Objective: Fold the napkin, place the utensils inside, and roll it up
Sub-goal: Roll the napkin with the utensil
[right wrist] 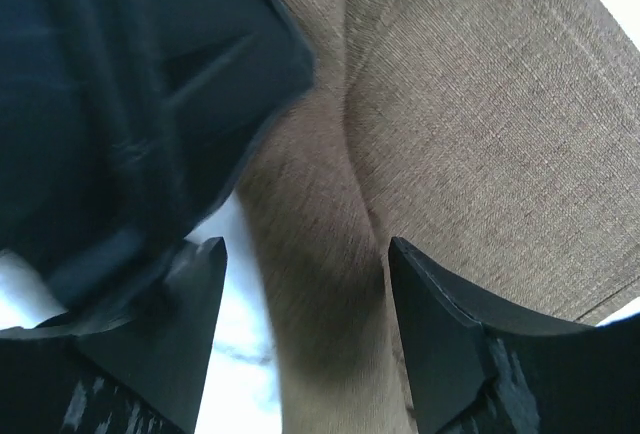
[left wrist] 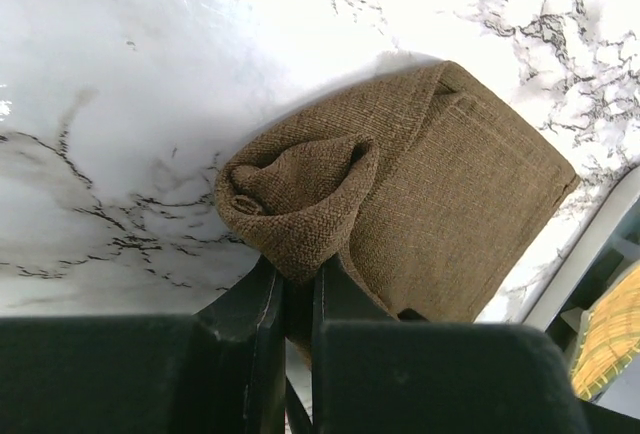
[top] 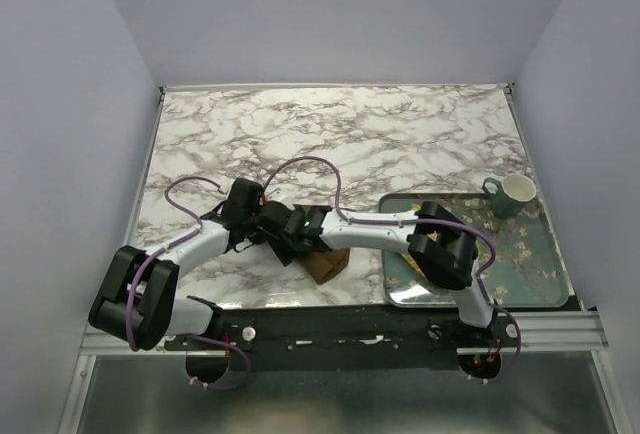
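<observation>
The dark brown napkin (left wrist: 450, 194) lies folded on the marble near the table's front edge (top: 328, 266). One end is rolled into a tube. My left gripper (left wrist: 298, 272) is shut on that rolled end, and sits at the napkin's left in the top view (top: 268, 222). My right gripper (right wrist: 305, 254) is open, its fingers astride the napkin's (right wrist: 480, 104) rolled part without pinching it; in the top view it (top: 293, 239) meets the left gripper. The fork is hidden; a small round tip (left wrist: 245, 204) shows inside the roll, but I cannot tell what it is.
A teal flowered tray (top: 540, 274) lies at the right front with a green-and-white mug (top: 512, 194) at its far corner. The yellow woven mat (left wrist: 605, 339) peeks in beyond the napkin. The black body of the left gripper (right wrist: 120, 104) crowds the right wrist view.
</observation>
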Available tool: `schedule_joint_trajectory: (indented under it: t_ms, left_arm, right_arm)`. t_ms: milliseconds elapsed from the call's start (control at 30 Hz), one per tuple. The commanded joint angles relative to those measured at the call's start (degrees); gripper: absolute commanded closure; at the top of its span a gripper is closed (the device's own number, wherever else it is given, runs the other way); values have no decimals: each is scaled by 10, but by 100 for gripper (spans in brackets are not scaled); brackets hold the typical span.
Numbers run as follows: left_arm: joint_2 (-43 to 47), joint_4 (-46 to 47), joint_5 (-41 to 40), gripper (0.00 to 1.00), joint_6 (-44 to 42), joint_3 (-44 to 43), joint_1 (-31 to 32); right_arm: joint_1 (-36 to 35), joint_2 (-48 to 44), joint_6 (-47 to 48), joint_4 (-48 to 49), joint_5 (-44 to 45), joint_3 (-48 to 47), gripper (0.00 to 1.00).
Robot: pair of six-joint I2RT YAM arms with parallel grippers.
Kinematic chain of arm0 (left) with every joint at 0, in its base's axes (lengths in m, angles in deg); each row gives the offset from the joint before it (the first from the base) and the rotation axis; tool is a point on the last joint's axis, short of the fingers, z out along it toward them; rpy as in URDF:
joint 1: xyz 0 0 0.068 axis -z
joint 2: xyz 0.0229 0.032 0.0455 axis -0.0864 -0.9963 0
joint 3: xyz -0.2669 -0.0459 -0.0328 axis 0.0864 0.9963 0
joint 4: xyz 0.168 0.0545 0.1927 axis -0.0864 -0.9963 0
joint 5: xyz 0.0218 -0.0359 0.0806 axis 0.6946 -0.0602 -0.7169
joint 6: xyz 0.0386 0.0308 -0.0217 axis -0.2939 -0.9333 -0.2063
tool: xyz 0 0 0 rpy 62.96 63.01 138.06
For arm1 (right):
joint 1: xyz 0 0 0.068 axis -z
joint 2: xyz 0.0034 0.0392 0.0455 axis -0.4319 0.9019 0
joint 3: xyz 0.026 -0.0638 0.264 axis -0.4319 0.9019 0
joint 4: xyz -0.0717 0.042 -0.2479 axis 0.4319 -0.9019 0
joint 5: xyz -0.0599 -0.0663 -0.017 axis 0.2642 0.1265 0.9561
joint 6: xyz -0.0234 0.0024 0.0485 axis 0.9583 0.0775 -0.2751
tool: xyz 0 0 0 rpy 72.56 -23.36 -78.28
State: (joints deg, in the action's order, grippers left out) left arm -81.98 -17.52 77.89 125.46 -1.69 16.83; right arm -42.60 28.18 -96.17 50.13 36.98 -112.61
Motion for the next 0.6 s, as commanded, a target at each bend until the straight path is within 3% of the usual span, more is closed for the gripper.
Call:
schedule_joint_trajectory:
  t_ms: [0, 100, 200, 233, 300, 400, 433, 567]
  left_arm:
    - [1, -8, 11, 94, 18, -5, 9]
    - [3, -9, 12, 94, 22, -4, 8]
    - [6, -10, 12, 94, 23, -3, 9]
    - [8, -12, 8, 93, 21, -3, 8]
    - [16, -15, 4, 90, 16, -1, 9]
    - [39, -20, -9, 78, 12, 8, 7]
    - [46, -22, -11, 68, 10, 11, 4]
    - [91, -34, -18, 46, 3, 35, -24]
  right_arm:
    - [-31, 57, -5, -43, 97, -28, 27]
    - [-31, 67, -13, -47, 108, -25, 29]
    - [-31, 58, -24, -40, 108, -7, 38]
    - [-30, 51, -26, -32, 107, 15, 47]
    - [-28, 27, -30, 1, 98, 43, 55]
    - [-17, 4, -24, 60, 79, 108, 68]
    - [-7, -13, -20, 77, 76, 124, 71]
    - [17, -56, 24, 233, -3, 220, 72]
